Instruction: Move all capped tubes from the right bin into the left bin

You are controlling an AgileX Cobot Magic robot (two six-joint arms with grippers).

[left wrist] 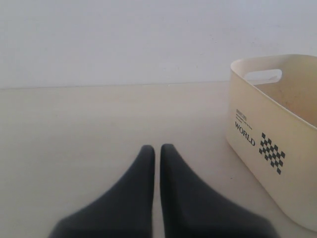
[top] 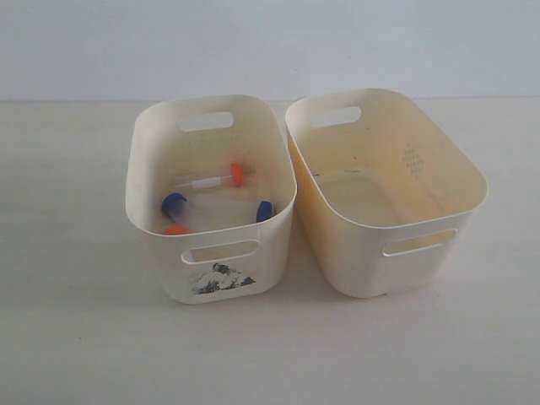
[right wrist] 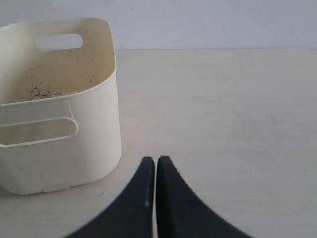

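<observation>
The left bin point(top: 162, 253), pale cream with a torn black-and-white sticker point(top: 221, 277), holds the capped tubes. Two have orange-red caps point(top: 237, 174) point(top: 175, 229) and two have dark blue caps point(top: 174, 202) point(top: 264, 211). The yellower right bin point(top: 354, 261), with a dotted diamond mark point(top: 412, 159), shows only a bare floor. Neither gripper appears in the exterior view. My left gripper point(left wrist: 157, 148) is shut and holds nothing, well above the table beside a bin point(left wrist: 267, 129) with printed lettering. My right gripper point(right wrist: 155, 159) is shut and holds nothing, next to a cream bin point(right wrist: 94, 129).
The two bins stand side by side, almost touching, on a pale table point(top: 84, 354) in front of a white wall. Dark specks lie on the floor of the bin seen in the right wrist view.
</observation>
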